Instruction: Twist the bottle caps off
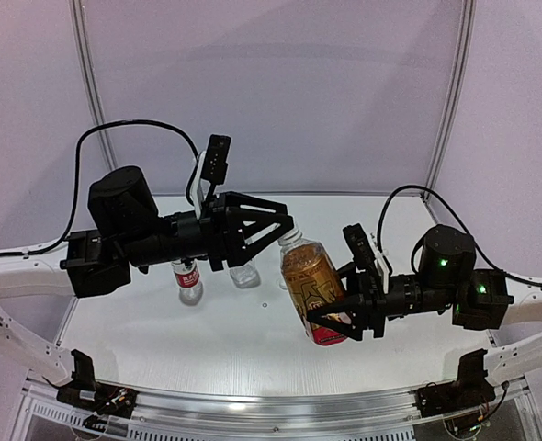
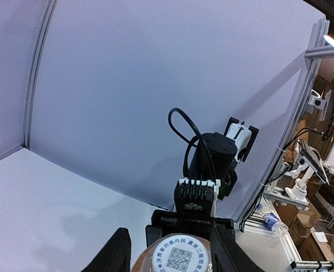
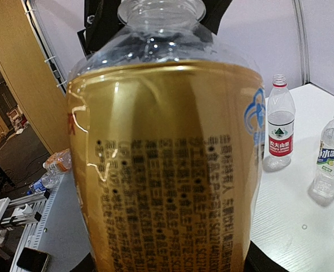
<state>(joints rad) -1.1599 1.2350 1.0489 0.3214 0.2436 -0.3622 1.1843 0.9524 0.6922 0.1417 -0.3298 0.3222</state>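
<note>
Two grippers meet at the amber bottle point(image 1: 312, 280). The right gripper point(image 1: 333, 322) is clamped round its lower body and holds it tilted above the white table point(image 1: 161, 340). The left gripper point(image 1: 285, 231) is spread, its fingers point(image 2: 117, 255) flanking the blue-and-white cap point(image 2: 181, 258), with a gap showing on one side. The red-label bottle point(image 1: 188, 280) and the green-blue-label bottle point(image 1: 245, 273) stand upright on the table near each other, and pale wall panels point(image 1: 280, 92) rise behind
</note>
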